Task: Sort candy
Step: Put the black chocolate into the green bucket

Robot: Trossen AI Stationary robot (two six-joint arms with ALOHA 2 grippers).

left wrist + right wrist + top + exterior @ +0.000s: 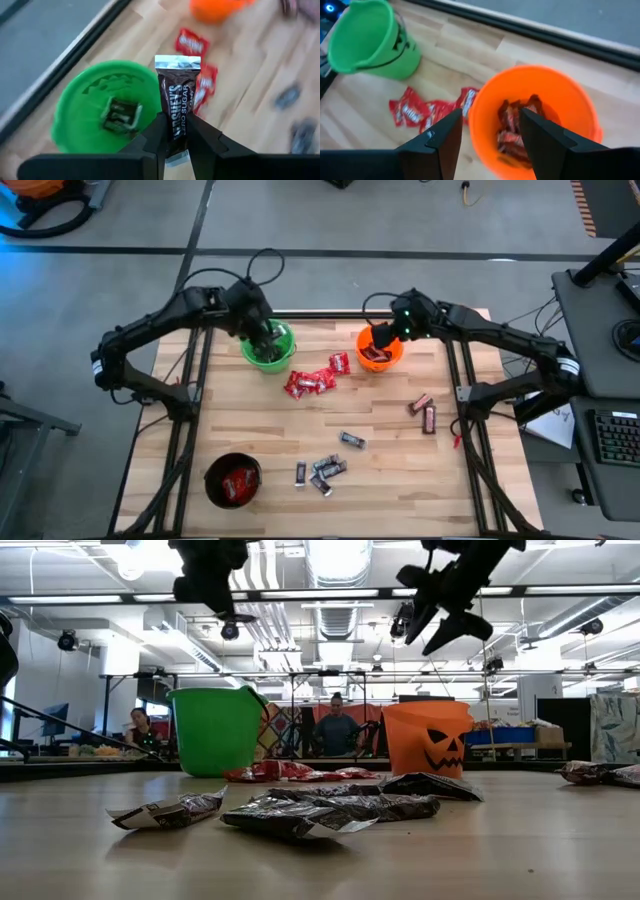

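Note:
My left gripper (pixel 262 332) hangs over the green bucket (pixel 270 350) at the table's far left, shut on a dark brown bar (pixel 176 102); one dark bar (pixel 120 115) lies in that bucket. My right gripper (pixel 388 332) is open above the orange bucket (pixel 380 352), which holds brown-red bars (pixel 512 127). Red packets (pixel 310 383) lie flat between the two buckets. Brown-red bars (pixel 424 410) rest on the right, black-silver bars (pixel 325 468) near the front. A black bucket (pixel 232 480) at the near left holds red packets. My left gripper pinches the dark brown bar near its lower end (pixel 175 142), between the two fingers, which lie across the bar. The bar is lifted clear and sticks out beyond the fingertips above the green bucket's rim (pixel 150 80).
The green bucket (pixel 215 730) and orange bucket (pixel 428 738) stand along the far edge. Loose wrappers (pixel 300 810) lie close to the low camera. People (pixel 335 725) sit in the room behind the table. Bare wood shows at the table's left middle.

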